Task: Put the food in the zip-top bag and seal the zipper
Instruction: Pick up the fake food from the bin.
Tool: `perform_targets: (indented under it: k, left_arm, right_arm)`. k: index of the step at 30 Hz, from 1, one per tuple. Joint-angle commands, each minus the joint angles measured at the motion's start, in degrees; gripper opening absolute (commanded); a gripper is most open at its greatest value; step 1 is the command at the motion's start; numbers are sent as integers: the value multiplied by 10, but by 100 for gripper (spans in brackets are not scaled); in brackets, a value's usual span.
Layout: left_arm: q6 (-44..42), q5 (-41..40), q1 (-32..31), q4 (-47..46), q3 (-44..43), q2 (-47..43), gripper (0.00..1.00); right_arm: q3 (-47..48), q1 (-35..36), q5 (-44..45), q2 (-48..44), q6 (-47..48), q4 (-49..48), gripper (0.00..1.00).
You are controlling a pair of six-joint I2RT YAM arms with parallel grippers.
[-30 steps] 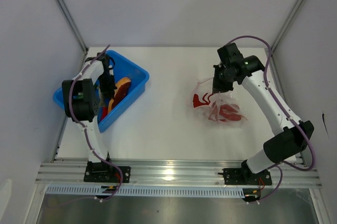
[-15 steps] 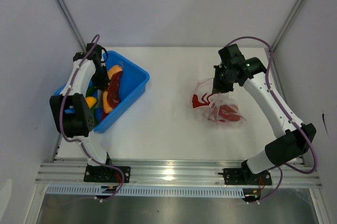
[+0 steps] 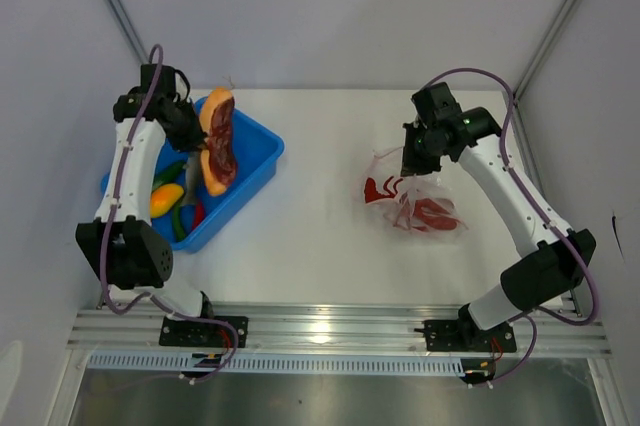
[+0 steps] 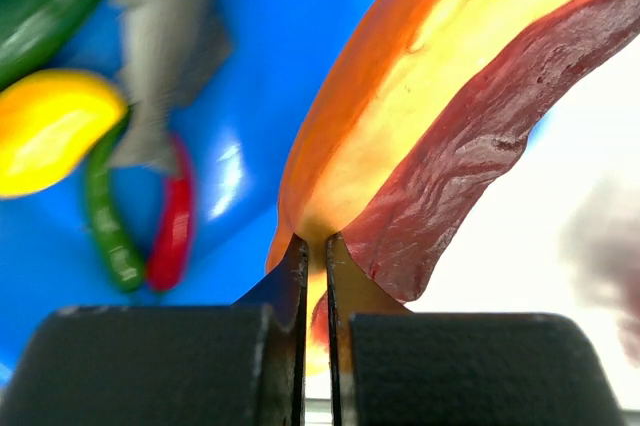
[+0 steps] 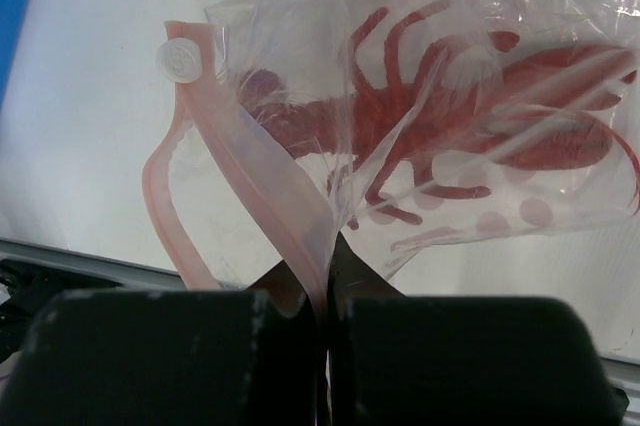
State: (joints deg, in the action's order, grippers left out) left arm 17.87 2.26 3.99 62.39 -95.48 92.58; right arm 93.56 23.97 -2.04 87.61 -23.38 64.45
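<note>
My left gripper (image 3: 200, 136) (image 4: 315, 246) is shut on an orange and dark red toy food slice (image 3: 219, 141) (image 4: 430, 136) and holds it above the blue bin (image 3: 262, 142). Below it in the bin lie a grey fish (image 4: 165, 56), a yellow piece (image 4: 50, 126) (image 3: 165, 199), a long green vegetable (image 4: 50, 1), a green chilli (image 4: 105, 216) and a red chilli (image 4: 175, 221). My right gripper (image 3: 410, 168) (image 5: 328, 256) is shut on the pink zipper (image 5: 255, 166) of the zip-top bag (image 3: 415, 201) (image 5: 520, 36). The mouth hangs open. A red lobster (image 5: 450, 116) is printed on the bag.
The blue bin stands at the table's far left, close to the left wall post. The bag lies right of centre on the white table (image 3: 310, 216). A metal rail (image 3: 330, 326) runs along the near edge.
My left gripper has lifted the orange and red slice up out of the bin, and the left arm has swung back. The right gripper and the bag have hardly moved.
</note>
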Motion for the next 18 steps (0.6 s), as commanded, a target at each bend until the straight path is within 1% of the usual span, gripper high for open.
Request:
perform_targets:
  k: [1, 5, 6, 10, 11, 13, 14, 17, 18]
  left_arm:
    - [47, 96, -20, -37, -46, -45, 1]
    - [69, 107, -79, -28, -91, -49, 0]
    - [87, 112, -88, -30, -95, -55, 1]
    - [144, 179, -135, -109, -67, -106, 1]
    - [162, 218, -158, -172, -39, -115, 1]
    - [176, 235, -182, -202, -34, -125, 0]
    - [185, 238, -201, -203, -44, -122, 1]
    - [180, 243, -233, -169, -76, -102, 1]
    - [176, 242, -242, -143, -80, -97, 1]
  right_arm:
    - [35, -2, -9, 13, 15, -15, 0]
    - [44, -2, -9, 25, 18, -16, 0]
    - [43, -1, -9, 26, 17, -19, 0]
    - [37, -2, -34, 30, 9, -27, 0]
    - [38, -2, -41, 31, 8, -30, 0]
    - [43, -2, -51, 33, 4, -33, 0]
    - [46, -2, -51, 34, 3, -33, 0]
    - [60, -1, -39, 35, 3, -29, 0]
    - [65, -2, -36, 35, 5, -29, 0]
